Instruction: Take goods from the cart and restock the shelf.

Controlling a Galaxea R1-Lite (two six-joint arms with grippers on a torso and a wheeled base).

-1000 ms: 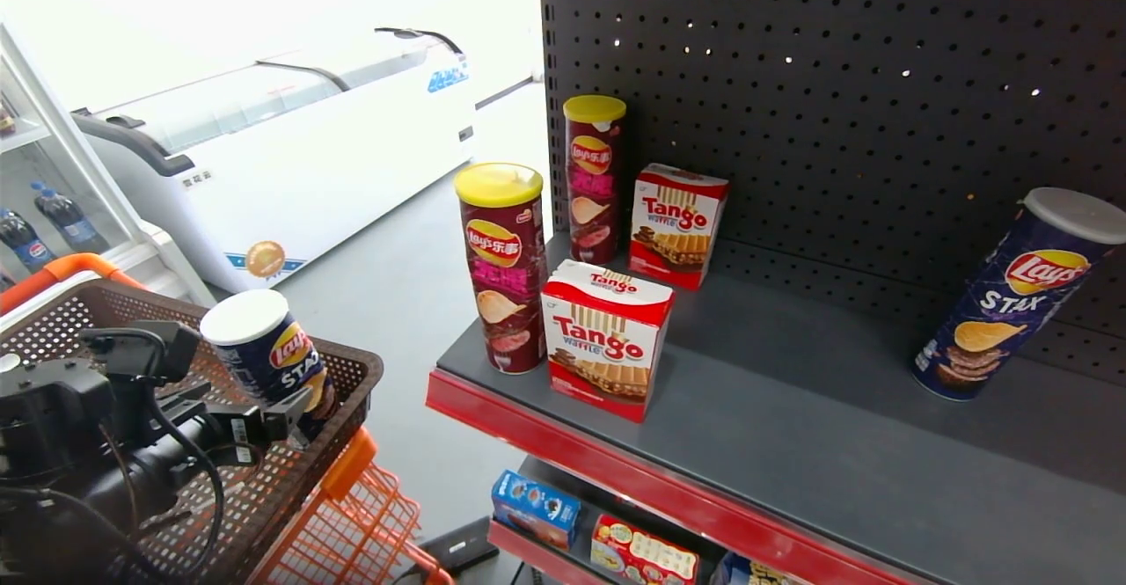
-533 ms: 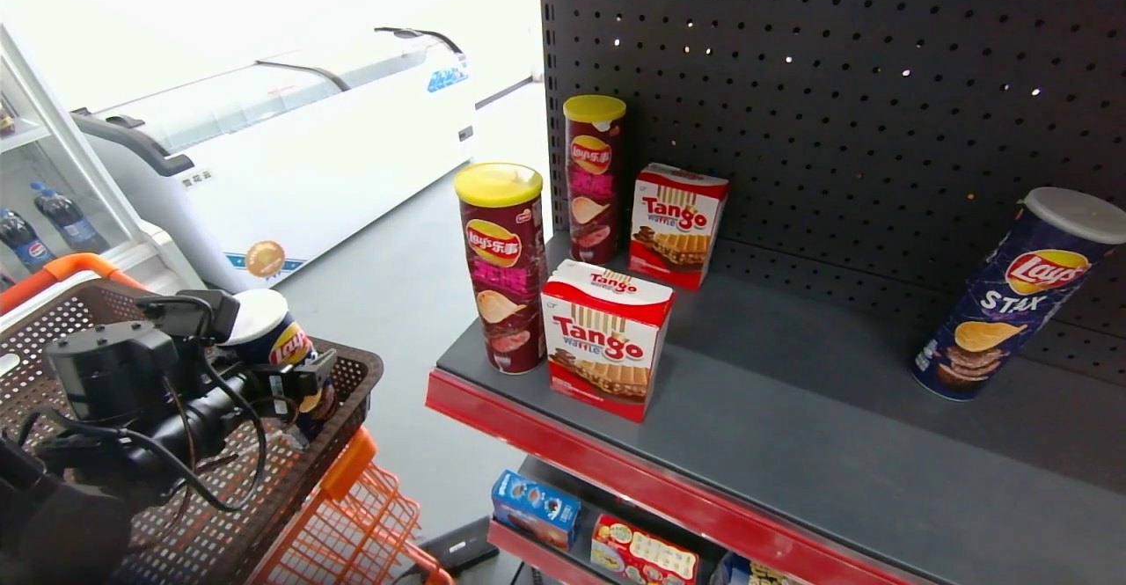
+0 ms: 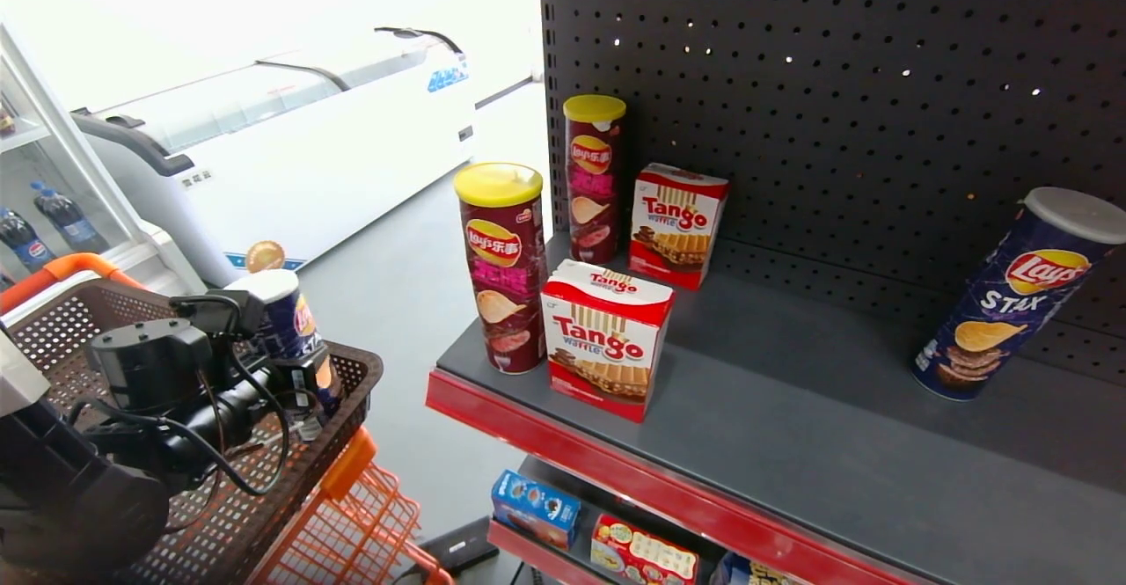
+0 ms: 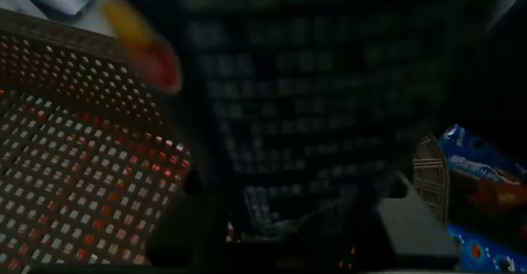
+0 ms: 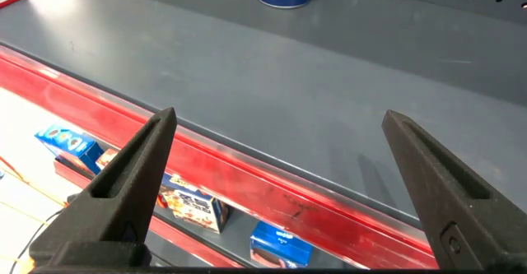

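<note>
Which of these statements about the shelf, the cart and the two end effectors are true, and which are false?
1. On the shelf, a red wafer box stands right of the front yellow-lidded can. True.
2. The far-right blue can lies flat on its side. False: it stands on its base near the pegboard.
3. The right end effector is shut. False: its jaws are wide apart, above the red shelf edge.
4. The left end effector grips a second blue can over the brown basket. True.
5. Three yellow-lidded cans stand on the shelf. False: only two.
</note>
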